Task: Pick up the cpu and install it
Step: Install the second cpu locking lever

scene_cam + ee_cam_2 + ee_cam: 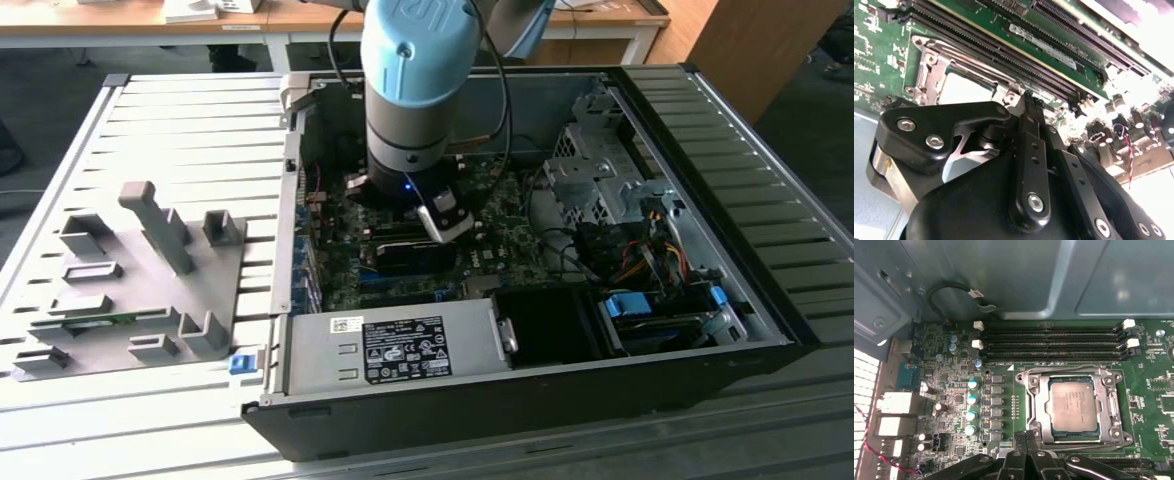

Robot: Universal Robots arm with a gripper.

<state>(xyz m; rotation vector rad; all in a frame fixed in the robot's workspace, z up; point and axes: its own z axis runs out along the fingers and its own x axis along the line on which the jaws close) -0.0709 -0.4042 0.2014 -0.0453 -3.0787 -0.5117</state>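
The gripper [1030, 100] hangs low inside the open computer case [747, 300], its black fingers [1029, 150] pressed together with nothing between them; in the first wrist view the fingertips [1026, 436] sit just beside the near edge of the CPU socket frame [1034, 405]. The cpu [1074, 407] lies flat in that metal-framed socket, silvery top up, square to the frame and apart from the fingers. In the second wrist view its pale top [966, 90] shows inside the frame just past the fingertips. Along the socket's far side run the black memory slots [1054, 342], empty of sticks, with white latches at their ends. The green motherboard [954, 405] carries a row of capacitors [972, 407] beside the socket. In the exterior view the arm [420, 90] stands over the board's middle, and a grey parts fixture [134, 290] lies on the slatted table [174, 120] at the exterior view's left of the case.
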